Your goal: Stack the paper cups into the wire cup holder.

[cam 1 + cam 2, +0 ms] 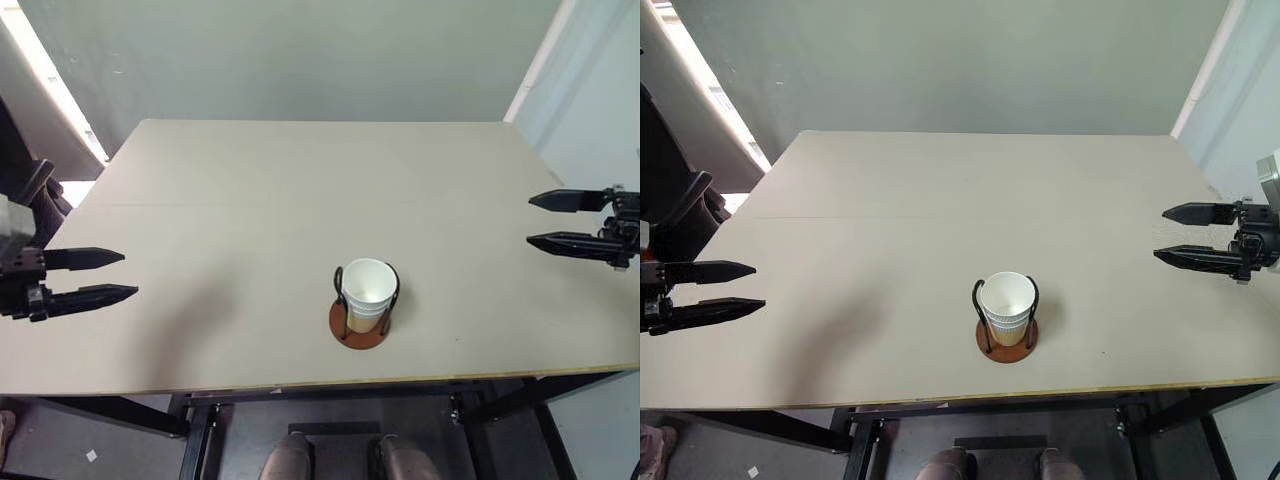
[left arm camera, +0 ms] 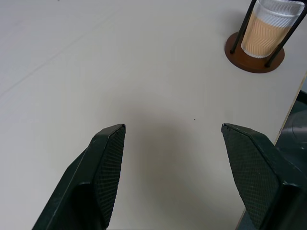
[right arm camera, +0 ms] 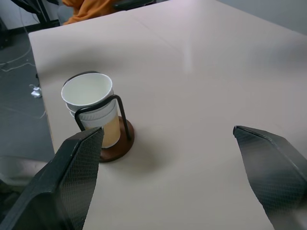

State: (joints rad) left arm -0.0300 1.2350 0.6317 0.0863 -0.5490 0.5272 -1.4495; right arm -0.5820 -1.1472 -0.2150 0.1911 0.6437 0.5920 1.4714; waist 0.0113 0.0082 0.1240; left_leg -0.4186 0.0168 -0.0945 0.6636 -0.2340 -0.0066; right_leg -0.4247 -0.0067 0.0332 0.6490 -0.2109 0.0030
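We find the left gripper [image 1: 128, 275] at the left edge of the table [image 1: 250, 190], its two black fingers [image 2: 108, 167] spread apart with nothing between them, pointing inward across the bare tabletop. The right gripper [image 1: 528, 220] hangs at the opposite edge, likewise pointing inward, fingers [image 3: 76, 167] wide apart and empty (one above the other as the head views show them).

Moving out from both hands toward the middle, well apart from each, we come to the wire cup holder [image 1: 359, 326], standing near the front edge of the table. Its round reddish-brown base lies flat on the surface and its thin black wire loops rise upright. Inside it sit the paper cups [image 1: 367, 292], nested one in another: we see stacked white rims and a pale tan wall lower down. The stack's long axis runs vertical, open mouth upward, narrow end down on the base. The top rim stands about level with the loops' tops.
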